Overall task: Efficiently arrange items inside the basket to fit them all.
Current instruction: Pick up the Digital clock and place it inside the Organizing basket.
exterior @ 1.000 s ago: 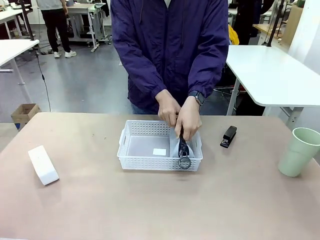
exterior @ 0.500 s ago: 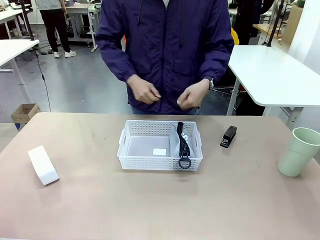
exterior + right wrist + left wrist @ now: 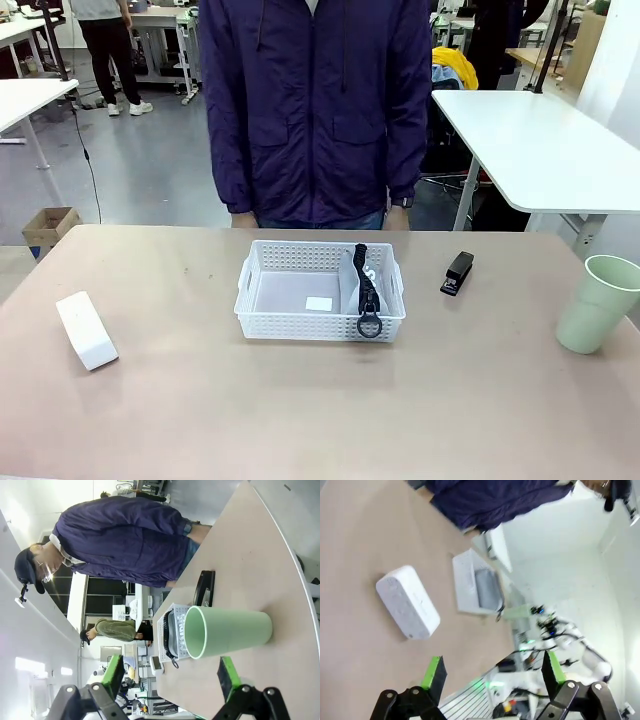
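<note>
The white lattice basket [image 3: 295, 322] sits mid-table, before the person in a dark blue jacket. A grey pouch [image 3: 352, 291] stands on edge in its right end, its black strap and ring [image 3: 369, 325] hanging over the near wall. The white block [image 3: 86, 329] lies at the left, the black stapler [image 3: 458, 273] right of the basket, the pale green cup [image 3: 596, 303] upright at the far right. My left gripper [image 3: 492, 672] is open, with the block [image 3: 408, 602] and basket [image 3: 470, 587] beyond it. My right gripper [image 3: 170, 675] is open, the cup [image 3: 227, 631] between its fingers' line, apart from them.
The basket's left part holds a small white label on its floor [image 3: 319, 303]. A person stands at the table's far edge with arms down. White tables stand behind at left and right, and a cardboard box [image 3: 45, 228] sits on the floor at left.
The person's hands have let go of the pouch in the basket and dropped to the sides. The pouch stays on edge in the right end. Nothing else moved.
</note>
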You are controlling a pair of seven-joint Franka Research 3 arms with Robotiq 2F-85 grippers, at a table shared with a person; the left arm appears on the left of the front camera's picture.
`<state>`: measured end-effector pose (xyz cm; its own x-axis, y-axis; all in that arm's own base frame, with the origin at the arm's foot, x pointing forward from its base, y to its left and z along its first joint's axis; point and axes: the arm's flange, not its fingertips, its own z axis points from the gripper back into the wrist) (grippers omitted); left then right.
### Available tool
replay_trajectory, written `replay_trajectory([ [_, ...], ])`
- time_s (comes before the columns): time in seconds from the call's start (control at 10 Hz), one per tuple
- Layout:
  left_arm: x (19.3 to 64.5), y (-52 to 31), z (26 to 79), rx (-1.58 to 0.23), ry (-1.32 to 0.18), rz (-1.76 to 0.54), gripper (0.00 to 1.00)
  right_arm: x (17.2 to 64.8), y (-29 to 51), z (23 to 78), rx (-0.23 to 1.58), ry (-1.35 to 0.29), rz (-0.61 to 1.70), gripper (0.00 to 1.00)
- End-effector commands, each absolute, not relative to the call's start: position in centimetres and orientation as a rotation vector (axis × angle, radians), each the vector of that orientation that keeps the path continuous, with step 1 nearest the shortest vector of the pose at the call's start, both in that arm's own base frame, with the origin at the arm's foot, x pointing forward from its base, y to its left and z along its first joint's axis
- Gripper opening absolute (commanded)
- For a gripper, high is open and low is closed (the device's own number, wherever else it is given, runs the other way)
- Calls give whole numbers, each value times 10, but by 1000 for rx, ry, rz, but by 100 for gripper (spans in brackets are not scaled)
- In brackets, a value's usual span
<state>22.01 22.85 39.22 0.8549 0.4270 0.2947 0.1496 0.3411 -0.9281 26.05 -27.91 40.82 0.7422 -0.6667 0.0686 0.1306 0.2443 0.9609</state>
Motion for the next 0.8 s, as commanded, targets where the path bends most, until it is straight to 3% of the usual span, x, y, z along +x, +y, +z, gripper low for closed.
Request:
replay_trajectory([
  [0.0, 222, 189, 436, -994, -364, 73, 100, 263, -280, 411, 1226, -557, -564, 100],
  [0.3, 261, 100, 477, -515, -70, -72, 100, 263, -280, 411, 1226, -557, -564, 100],
  [0.7, 310, 35, 472, -293, 30, -221, 100, 263, -280, 411, 1226, -557, -564, 100],
])
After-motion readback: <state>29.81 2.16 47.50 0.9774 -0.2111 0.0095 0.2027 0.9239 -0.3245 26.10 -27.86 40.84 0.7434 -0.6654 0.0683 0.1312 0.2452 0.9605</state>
